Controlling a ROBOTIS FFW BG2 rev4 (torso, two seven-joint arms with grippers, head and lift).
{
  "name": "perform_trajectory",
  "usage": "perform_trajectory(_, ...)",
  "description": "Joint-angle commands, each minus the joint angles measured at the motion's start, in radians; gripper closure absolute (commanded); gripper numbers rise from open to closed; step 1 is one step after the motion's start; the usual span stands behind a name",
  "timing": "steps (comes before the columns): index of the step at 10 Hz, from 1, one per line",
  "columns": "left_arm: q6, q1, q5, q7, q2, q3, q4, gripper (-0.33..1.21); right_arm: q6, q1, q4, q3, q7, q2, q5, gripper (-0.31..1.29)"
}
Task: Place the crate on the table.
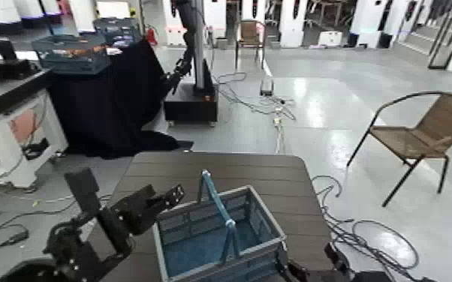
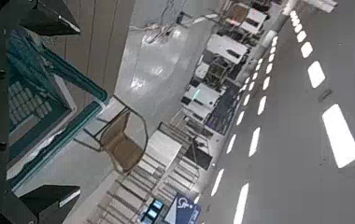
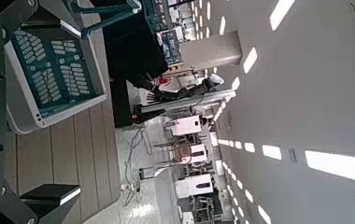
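The grey-blue crate [image 1: 221, 234] with a teal inside and a light blue bar handle [image 1: 218, 210] is over the near edge of the dark brown slatted table [image 1: 274, 176]. I cannot tell whether it rests on the top. My left gripper [image 1: 171, 196] is open and raised at the crate's left side. My right gripper [image 1: 295, 268] is low at the crate's right side, also open. In the left wrist view the crate [image 2: 35, 93] lies between the spread fingers [image 2: 49, 17]. In the right wrist view the crate [image 3: 54, 70] sits above the table slats [image 3: 63, 159].
A metal chair with a woven seat [image 1: 424, 131] stands to the right. A black-draped table [image 1: 109, 97] with dark mesh crates [image 1: 71, 52] and a white workbench [image 1: 11, 112] stand at the left. A robot base [image 1: 191, 97] and floor cables [image 1: 274, 105] lie beyond the table.
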Motion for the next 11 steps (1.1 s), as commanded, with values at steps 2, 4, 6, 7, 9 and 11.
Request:
perform_trajectory(2,-0.361,0.197,-0.212,0.074,-0.068,0.002,-0.043,0.10,-0.012,0.005,0.000,-0.005,0.000,0.002,0.000,0.15)
perform_trajectory(4,-0.566,0.270,-0.368,0.114,-0.103,0.007,0.009,0.11,-0.023,0.009,-0.002,-0.010,0.000,0.003,0.000,0.15)
perform_trajectory(6,-0.729,0.342,-0.466,0.207,-0.140,0.015,0.048,0.11,-0.024,0.014,-0.006,-0.013,0.000,0.003,0.002,0.15)
perform_trajectory(7,-0.747,0.364,-0.503,0.218,-0.154,0.022,0.048,0.10,-0.024,0.015,-0.008,-0.016,0.000,0.002,0.003,0.15)
perform_trajectory(9,-0.758,0.379,-0.514,0.232,-0.160,0.021,0.052,0.11,-0.023,0.015,-0.009,-0.016,0.000,0.000,0.005,0.15)
perform_trajectory(11,-0.760,0.379,-0.516,0.230,-0.160,0.019,0.055,0.11,-0.023,0.015,-0.009,-0.017,0.000,-0.001,0.005,0.15)
